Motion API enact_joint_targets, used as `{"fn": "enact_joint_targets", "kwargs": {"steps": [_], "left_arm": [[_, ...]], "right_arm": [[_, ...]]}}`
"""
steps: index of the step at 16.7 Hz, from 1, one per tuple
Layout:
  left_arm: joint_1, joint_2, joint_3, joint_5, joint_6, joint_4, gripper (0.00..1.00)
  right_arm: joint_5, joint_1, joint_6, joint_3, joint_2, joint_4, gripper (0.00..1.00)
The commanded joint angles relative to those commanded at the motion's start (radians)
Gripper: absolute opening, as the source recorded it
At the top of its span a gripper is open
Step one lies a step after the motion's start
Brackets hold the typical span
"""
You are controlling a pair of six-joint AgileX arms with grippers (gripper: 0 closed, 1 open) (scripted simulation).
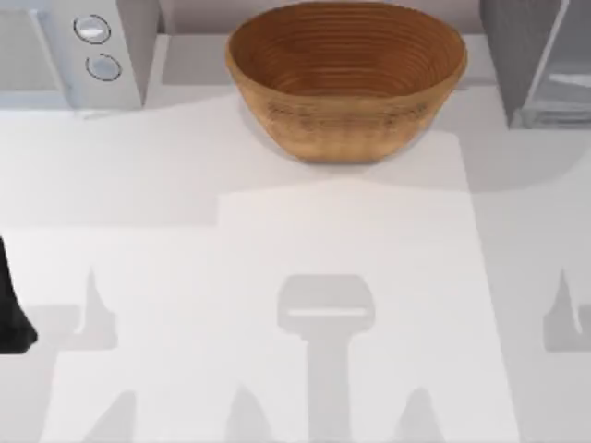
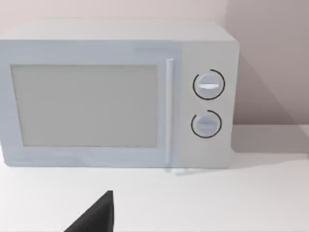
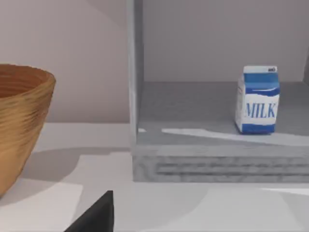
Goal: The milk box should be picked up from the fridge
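The milk box (image 3: pixel 257 99) is a small blue-and-white carton marked MILK. It stands upright on the floor inside the fridge (image 3: pixel 136 72), toward one side of the open compartment. In the top view the dark-grey fridge (image 1: pixel 522 55) stands at the table's back right corner. A dark part of my right gripper (image 3: pixel 96 215) juts into the right wrist view, well short of the fridge and not touching the carton. My left arm (image 1: pixel 11 309) sits at the table's left edge. A dark part of my left gripper (image 2: pixel 96 215) faces the white appliance.
A large woven basket (image 1: pixel 346 78) stands at the back middle, left of the fridge. A white appliance (image 1: pixel 74 51) with two round knobs (image 2: pixel 208 85) occupies the back left corner. The white table (image 1: pixel 305 240) stretches flat in front of them.
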Motion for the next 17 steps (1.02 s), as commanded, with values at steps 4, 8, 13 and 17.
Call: {"fn": "enact_joint_targets", "kwargs": {"steps": [4, 8, 13, 17], "left_arm": [[0.0, 0.0, 0.0, 0.0, 0.0, 0.0, 1.0], [0.0, 0.0, 0.0, 0.0, 0.0, 0.0, 1.0], [0.0, 0.0, 0.0, 0.0, 0.0, 0.0, 1.0], [0.0, 0.0, 0.0, 0.0, 0.0, 0.0, 1.0]], "right_arm": [[-0.013, -0.011, 0.0, 0.006, 0.03, 0.031, 1.0], [-0.078, -0.075, 0.0, 0.035, 0.217, 0.221, 1.0], [-0.201, -0.204, 0.005, 0.078, 0.657, 0.622, 1.0], [-0.308, -0.317, 0.012, 0.106, 1.076, 0.965, 1.0]]}}
